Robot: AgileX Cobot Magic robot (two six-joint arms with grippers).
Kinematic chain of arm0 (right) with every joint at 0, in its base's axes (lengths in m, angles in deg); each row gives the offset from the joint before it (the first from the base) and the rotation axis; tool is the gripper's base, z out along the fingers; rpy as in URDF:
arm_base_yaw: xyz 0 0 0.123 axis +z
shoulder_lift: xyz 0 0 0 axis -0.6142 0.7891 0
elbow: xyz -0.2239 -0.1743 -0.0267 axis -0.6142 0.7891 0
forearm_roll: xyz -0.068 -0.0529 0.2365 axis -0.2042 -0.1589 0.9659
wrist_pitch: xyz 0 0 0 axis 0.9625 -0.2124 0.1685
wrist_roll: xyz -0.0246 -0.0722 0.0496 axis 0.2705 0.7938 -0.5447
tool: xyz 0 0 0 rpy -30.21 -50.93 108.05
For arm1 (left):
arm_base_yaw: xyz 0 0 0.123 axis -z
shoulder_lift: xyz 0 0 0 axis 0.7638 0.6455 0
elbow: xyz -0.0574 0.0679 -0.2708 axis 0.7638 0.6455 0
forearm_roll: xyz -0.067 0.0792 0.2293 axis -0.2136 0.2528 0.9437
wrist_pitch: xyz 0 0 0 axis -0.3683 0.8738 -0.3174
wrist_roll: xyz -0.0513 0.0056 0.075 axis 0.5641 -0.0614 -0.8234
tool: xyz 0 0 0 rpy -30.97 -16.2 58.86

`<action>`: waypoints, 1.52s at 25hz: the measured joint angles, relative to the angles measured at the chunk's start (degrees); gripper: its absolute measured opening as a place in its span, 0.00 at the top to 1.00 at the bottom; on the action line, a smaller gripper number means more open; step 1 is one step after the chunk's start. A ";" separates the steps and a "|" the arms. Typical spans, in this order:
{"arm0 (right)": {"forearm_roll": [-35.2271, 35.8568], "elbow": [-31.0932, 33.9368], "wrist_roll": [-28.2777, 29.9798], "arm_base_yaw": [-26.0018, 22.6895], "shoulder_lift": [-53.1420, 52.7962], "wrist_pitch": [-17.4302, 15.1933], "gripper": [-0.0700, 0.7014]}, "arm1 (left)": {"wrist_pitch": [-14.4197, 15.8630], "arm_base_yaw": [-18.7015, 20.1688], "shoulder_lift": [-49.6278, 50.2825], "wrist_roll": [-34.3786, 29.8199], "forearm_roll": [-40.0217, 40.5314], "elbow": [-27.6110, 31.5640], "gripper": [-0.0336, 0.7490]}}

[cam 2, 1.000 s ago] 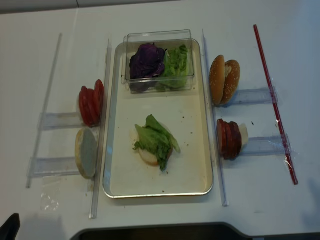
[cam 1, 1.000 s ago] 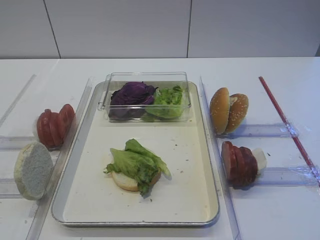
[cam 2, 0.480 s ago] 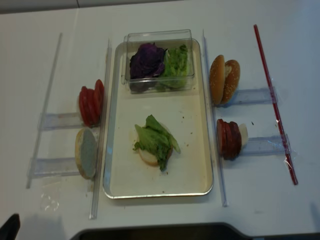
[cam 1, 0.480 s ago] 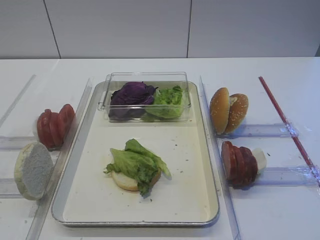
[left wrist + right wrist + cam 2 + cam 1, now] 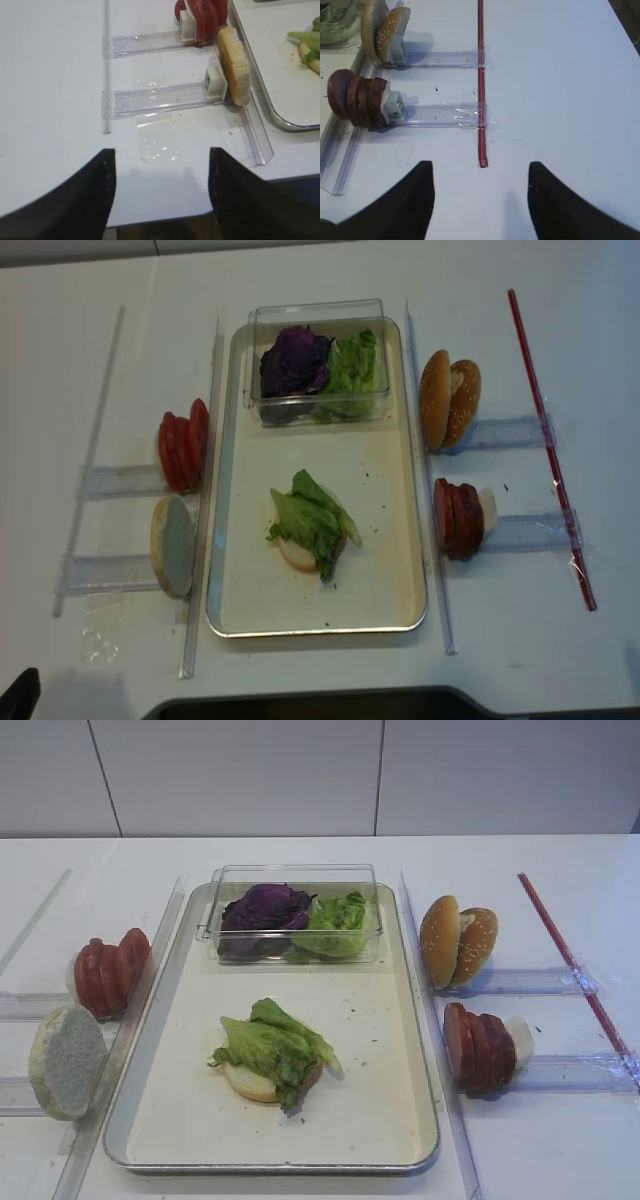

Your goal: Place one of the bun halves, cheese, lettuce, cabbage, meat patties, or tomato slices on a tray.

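On the cream tray lies a bun half with a lettuce leaf on top. Purple cabbage and more lettuce fill the clear box at the tray's far end. Tomato slices and a pale bun half stand on edge to the left, sesame bun halves and meat patties to the right. No cheese shows. My right gripper hovers open and holds nothing, right of the patties. My left gripper is open with nothing in it, near the table's front edge.
Clear plastic rails hold the standing food on both sides of the tray. A red strip is taped across the right rails. A scrap of clear tape lies ahead of the left gripper. A dark edge borders the table front.
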 joint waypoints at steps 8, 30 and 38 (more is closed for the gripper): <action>0.82 0.00 0.21 0.00 0.00 0.00 0.30 | 0.00 0.00 0.00 0.00 0.00 0.00 0.42; 1.46 0.00 0.37 0.00 0.00 0.00 0.18 | 0.00 0.00 0.00 0.00 0.00 0.00 0.42; 1.46 0.07 0.47 0.00 0.00 0.00 0.18 | 0.00 0.00 0.00 0.00 0.00 0.00 0.42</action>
